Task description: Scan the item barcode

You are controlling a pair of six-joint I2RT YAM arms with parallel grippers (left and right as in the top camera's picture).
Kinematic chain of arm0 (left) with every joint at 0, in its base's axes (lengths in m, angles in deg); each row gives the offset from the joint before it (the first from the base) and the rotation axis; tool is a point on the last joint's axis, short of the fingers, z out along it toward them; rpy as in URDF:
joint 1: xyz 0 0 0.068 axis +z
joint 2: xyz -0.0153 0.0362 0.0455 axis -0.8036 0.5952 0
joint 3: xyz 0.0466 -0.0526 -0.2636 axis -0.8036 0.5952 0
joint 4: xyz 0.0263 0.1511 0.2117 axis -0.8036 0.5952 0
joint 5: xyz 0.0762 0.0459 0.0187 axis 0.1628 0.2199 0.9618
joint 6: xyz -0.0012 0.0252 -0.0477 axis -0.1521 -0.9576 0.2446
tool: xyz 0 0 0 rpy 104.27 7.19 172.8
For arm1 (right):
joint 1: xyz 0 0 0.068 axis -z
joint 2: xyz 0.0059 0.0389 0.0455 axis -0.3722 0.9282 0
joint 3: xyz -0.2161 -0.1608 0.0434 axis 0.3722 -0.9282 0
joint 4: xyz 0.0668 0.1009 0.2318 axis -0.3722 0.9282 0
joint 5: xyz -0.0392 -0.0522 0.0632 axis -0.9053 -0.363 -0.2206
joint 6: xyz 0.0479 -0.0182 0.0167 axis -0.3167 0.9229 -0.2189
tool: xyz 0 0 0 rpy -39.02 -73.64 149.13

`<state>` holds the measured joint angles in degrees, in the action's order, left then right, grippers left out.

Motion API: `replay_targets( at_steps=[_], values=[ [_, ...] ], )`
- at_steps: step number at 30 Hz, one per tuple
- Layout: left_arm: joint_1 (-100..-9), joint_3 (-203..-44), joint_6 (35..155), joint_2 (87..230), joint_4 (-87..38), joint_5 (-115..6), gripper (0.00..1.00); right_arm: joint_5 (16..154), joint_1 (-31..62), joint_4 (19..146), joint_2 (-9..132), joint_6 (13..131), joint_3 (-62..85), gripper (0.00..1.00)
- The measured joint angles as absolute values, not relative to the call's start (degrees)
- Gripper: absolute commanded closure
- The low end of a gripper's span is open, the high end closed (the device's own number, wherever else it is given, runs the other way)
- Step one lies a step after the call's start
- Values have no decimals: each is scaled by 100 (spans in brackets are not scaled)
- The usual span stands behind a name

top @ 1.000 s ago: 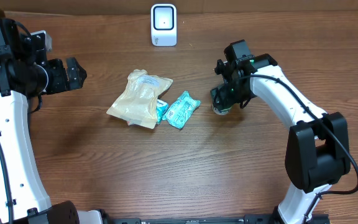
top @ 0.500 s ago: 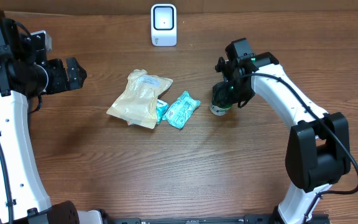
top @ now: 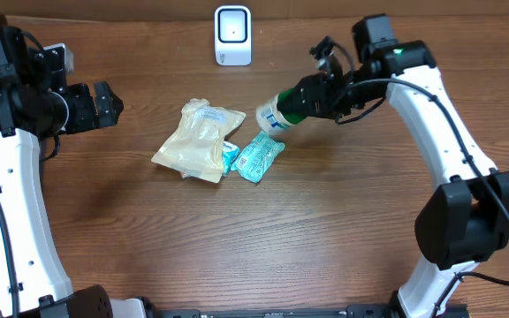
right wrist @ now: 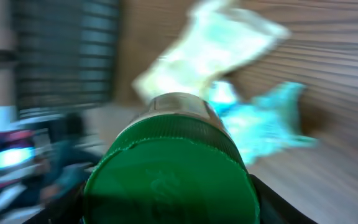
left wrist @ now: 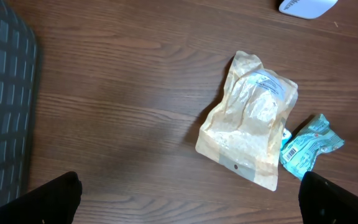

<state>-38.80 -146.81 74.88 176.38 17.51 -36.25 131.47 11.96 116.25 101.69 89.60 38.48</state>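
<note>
Item one, my right gripper [top: 313, 95]: fingers clamped on the green cap end of a white plastic bottle with a green screw cap [top: 279, 113], which is held on its side in front of and to the right of the white box-shaped scanner [top: 233, 35], white base pointing toward the scanner's side of the table and cap pointing away; in my right wrist view the cap [right wrist: 169, 180] fills the lower frame, and everything behind it is blurred. Item two, my left gripper [top: 111, 104]: fingers spread wide with nothing between them, well to the left of the scanner, the two dark fingertips [left wrist: 55, 199] showing only at the bottom corners of my left wrist view. Item three, a tan crinkled plastic pouch [top: 200, 140]: flat on the brown wooden table [top: 237, 247], in front of the scanner and slightly to its left. Item four, a small teal foil packet [top: 260, 155]: in front of the scanner, touching the pouch's right edge, just below the bottle's base, with a printed barcode label [left wrist: 297, 149] facing up
</note>
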Motion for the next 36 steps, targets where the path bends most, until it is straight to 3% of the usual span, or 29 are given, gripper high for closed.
replay_targets(
  at_steps=[8,19,24,28,36],
  values=[
    [-3880,-14681,7488,17638,1751,-3625,0,14917,1474,11699,10158,9985,3848,68],
    [-3880,-14681,7486,17638,1749,-3625,0,15116,1443,11815,10158,10794,3848,69],
    [-3880,-14681,7488,17638,1751,-3625,0,14165,1203,11568,10158,10337,3848,65],
    [-3880,-14681,7488,17638,1751,-3625,0,12537,575,11083,10158,9496,3848,58],
    [-3880,-14681,7488,17638,1749,-3625,0,10028,-511,10869,10158,8462,4434,65]
  ],
)
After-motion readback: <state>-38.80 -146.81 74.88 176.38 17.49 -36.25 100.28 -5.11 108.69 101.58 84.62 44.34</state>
